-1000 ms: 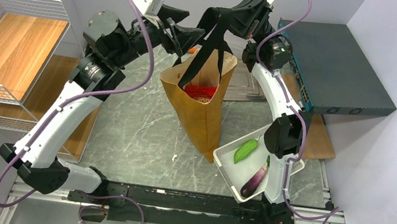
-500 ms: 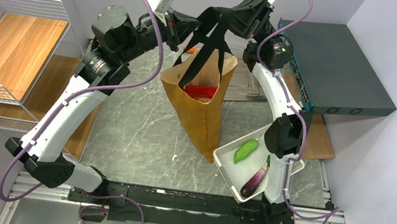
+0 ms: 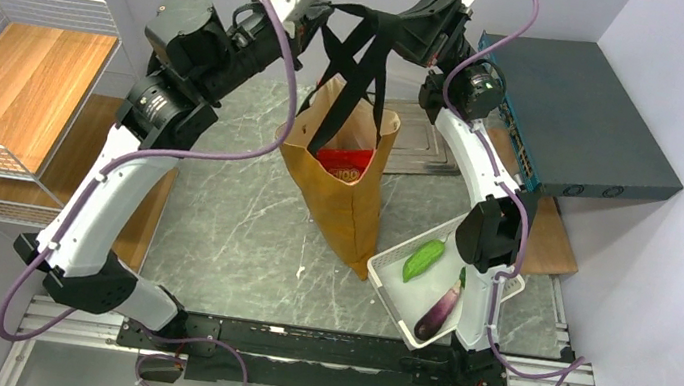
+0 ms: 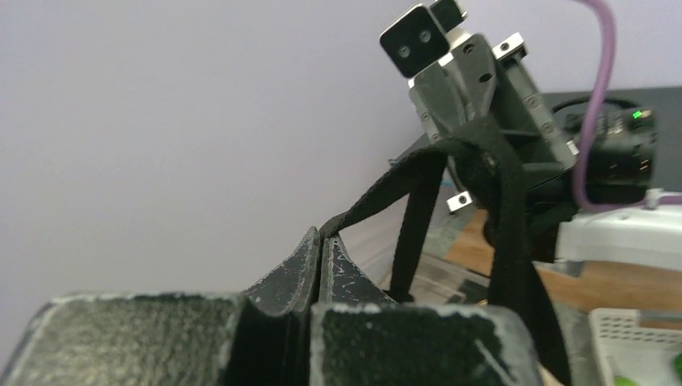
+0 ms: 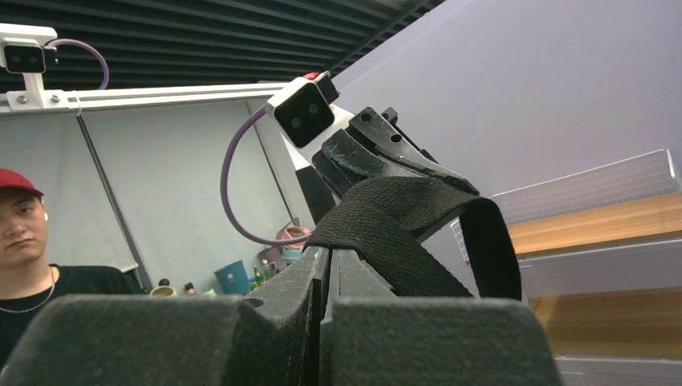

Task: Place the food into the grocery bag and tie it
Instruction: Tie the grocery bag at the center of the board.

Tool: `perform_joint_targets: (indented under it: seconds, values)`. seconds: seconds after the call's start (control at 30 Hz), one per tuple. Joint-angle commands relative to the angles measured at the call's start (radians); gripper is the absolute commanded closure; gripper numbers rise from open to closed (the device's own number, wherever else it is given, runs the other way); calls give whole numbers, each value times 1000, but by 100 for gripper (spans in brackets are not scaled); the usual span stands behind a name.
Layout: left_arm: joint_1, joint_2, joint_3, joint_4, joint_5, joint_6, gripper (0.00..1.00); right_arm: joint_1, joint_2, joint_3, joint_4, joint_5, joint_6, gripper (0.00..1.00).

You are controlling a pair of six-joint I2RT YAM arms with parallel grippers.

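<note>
The tying step looks to be in hand: the mustard bag hangs above the desk, its bottom corner low beside the white tray, held up by its black straps, which run to both arms at the far side. The left tool is closed, with a strap pinched at the very tips of its jaws. The right tool is likewise closed on a strap, which loops up and over just beyond its fingers. The two tools sit close together and face each other. Inside the bag's mouth a red packet shows. A green item and a purple vegetable lie in the tray outside the bag, so the loading may not be complete. If the knot goes ahead, the next move is for the left tool to open and let go of its strap; the left grip is shallow and could slip.
</note>
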Motion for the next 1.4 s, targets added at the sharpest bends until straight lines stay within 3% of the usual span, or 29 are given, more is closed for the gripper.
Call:
perform_joint_targets:
  seconds: [0.0, 0.07, 0.13, 0.23, 0.33, 0.5, 0.63, 0.77, 1.03, 1.37]
  values:
    - [-9, -12, -9, 63, -137, 163, 100, -9, -42, 22, 97, 90, 394, 100]
    - [-11, -22, -61, 81, -184, 162, 94, -9, -38, 29, 93, 89, 393, 100]
    - [-11, -29, -110, 91, -213, 135, 76, -9, -36, 33, 89, 87, 393, 100]
    - [-11, -29, -134, 83, -202, 61, 55, -9, -37, 30, 87, 84, 393, 100]
    - [-12, -35, -133, 86, -149, -18, 45, -9, -40, 22, 85, 80, 392, 100]
    - [-14, -84, -127, 101, -83, -119, 46, -9, -44, 8, 75, 71, 385, 100]
    - [-15, -143, -135, 102, 112, -158, 49, -8, -48, -2, 68, 67, 375, 100]
    - [-27, -181, -145, 40, 209, -173, 51, -9, -53, -14, 65, 68, 364, 100]
    - [-43, -195, -238, 100, 326, -228, 66, -10, -50, -11, 63, 67, 362, 100]
    - [-56, -58, -148, 108, 194, -188, 75, -10, -55, -7, 79, 61, 372, 100]
